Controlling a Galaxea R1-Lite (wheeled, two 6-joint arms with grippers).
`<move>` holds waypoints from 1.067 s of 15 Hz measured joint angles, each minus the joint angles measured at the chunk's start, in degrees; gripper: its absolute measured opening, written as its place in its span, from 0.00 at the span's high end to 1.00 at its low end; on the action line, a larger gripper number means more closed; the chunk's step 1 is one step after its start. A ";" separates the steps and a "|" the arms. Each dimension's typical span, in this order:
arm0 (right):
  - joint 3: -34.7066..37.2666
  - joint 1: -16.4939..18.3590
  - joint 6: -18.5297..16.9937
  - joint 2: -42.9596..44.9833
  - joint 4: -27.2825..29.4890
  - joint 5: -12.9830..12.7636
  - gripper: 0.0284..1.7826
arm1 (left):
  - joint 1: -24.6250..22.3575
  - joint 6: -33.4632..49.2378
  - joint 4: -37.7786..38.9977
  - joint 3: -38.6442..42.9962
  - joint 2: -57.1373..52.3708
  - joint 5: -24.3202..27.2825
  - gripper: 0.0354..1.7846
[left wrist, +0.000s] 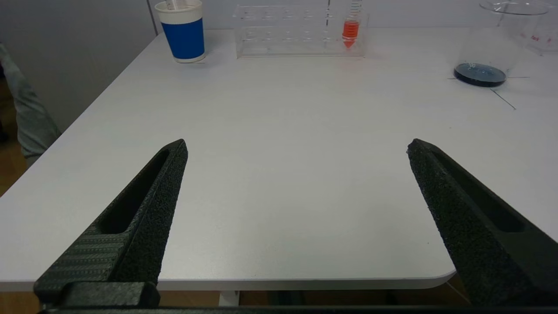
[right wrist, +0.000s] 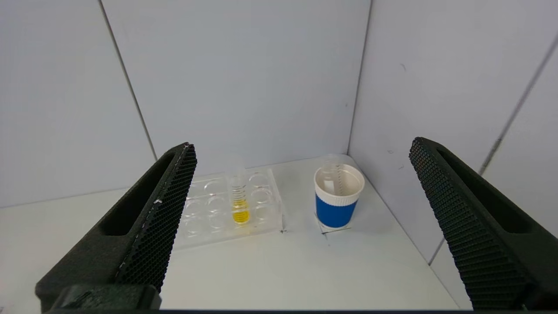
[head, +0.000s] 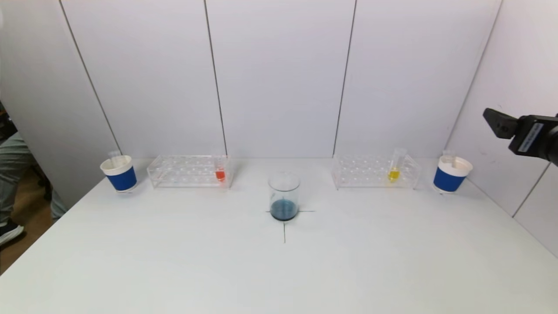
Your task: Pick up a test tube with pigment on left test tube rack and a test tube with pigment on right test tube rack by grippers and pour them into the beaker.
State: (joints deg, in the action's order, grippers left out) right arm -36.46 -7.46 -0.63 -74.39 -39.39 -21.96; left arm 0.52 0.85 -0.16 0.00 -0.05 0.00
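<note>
The left test tube rack [head: 189, 171] is clear plastic and holds one tube with red pigment [head: 220, 172] at its right end. A tube with yellow pigment [head: 394, 168] stands in the right test tube rack [head: 375, 171]. Between the racks, the glass beaker [head: 284, 196] holds dark blue liquid. My left gripper [left wrist: 297, 146] hangs open and empty over the table's near left edge, far from the red tube [left wrist: 350, 28]. My right gripper [right wrist: 301, 144] is open and empty, raised at the far right [head: 495, 122], facing the yellow tube [right wrist: 239, 205].
A blue-and-white paper cup [head: 118, 173] with an empty tube stands left of the left rack. A second cup [head: 451, 174] stands right of the right rack, near the side wall. A person's leg [head: 13, 183] shows beyond the table's left edge.
</note>
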 joint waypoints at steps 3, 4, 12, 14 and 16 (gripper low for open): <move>3.91 1.38 0.48 7.02 0.50 -0.28 0.00 | 0.00 0.00 -0.02 0.00 0.00 0.00 0.01; 5.40 1.66 0.56 9.59 1.00 -0.34 0.00 | 0.00 0.00 -0.02 0.00 0.00 0.00 0.01; 18.25 2.04 0.84 29.90 8.28 -0.43 0.00 | 0.00 0.00 -0.02 0.00 0.00 0.00 0.01; 20.78 2.04 1.01 34.69 10.67 -0.41 0.00 | 0.00 -0.01 -0.02 0.00 0.00 0.00 0.01; 22.82 2.01 1.12 40.07 14.06 -0.15 0.00 | 0.00 0.00 -0.02 0.00 0.00 0.00 0.01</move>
State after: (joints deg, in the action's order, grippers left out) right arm -13.64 -5.45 0.49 -34.32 -25.33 -22.10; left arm 0.52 0.85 -0.18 0.00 -0.05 0.00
